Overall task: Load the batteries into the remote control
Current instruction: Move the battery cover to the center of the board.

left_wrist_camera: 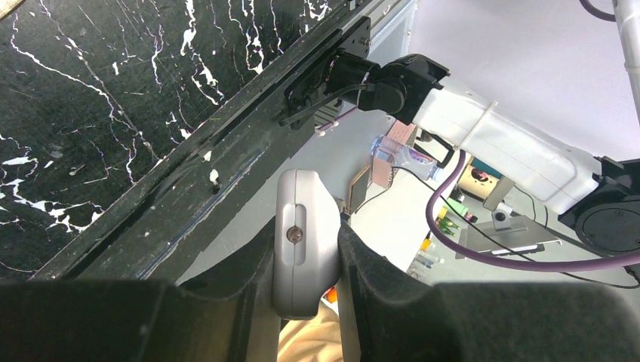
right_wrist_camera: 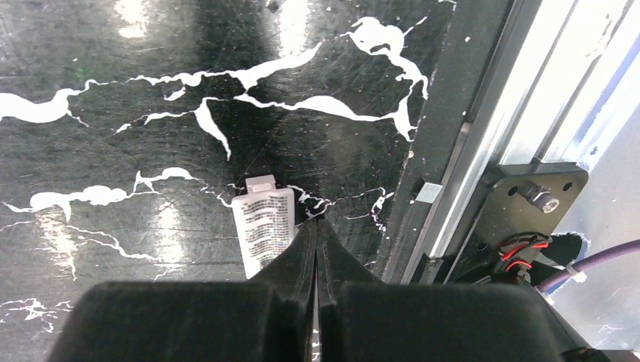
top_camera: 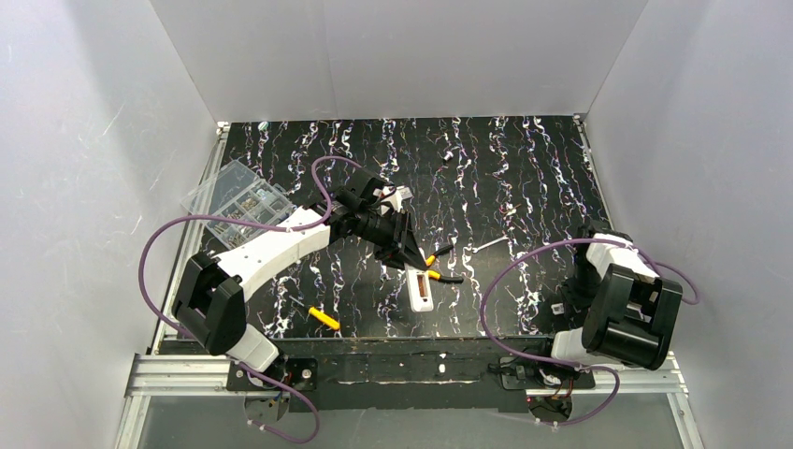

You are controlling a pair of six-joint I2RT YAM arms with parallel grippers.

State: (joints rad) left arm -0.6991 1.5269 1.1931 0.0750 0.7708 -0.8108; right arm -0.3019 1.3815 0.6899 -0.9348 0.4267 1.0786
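Holding a white plastic piece [left_wrist_camera: 302, 219] by its two long sides over the middle of the desk [top_camera: 524, 187], our left gripper [left_wrist_camera: 306, 253] is clamped firmly on it. A screw [left_wrist_camera: 294, 235] shows in a slot on the face toward the wrist camera. We take the piece for the remote control itself. The remote control [top_camera: 421, 292] sticks out on the near side of that gripper, beside the yellow-and-black pliers [top_camera: 445, 251]. A red-brown patch in its recess may be the batteries [top_camera: 423, 290], but it is too small for us to confirm. Our right gripper [right_wrist_camera: 317, 226] sits low near the desk's right near corner, jaws pressed together on nothing, tips just beside a printed white tag [right_wrist_camera: 264, 226]. To finish well, we judge, the batteries must lie lengthwise in the recess and sit squarely. The remote is clamped in our left gripper, so the idle right gripper has no need to brace it.
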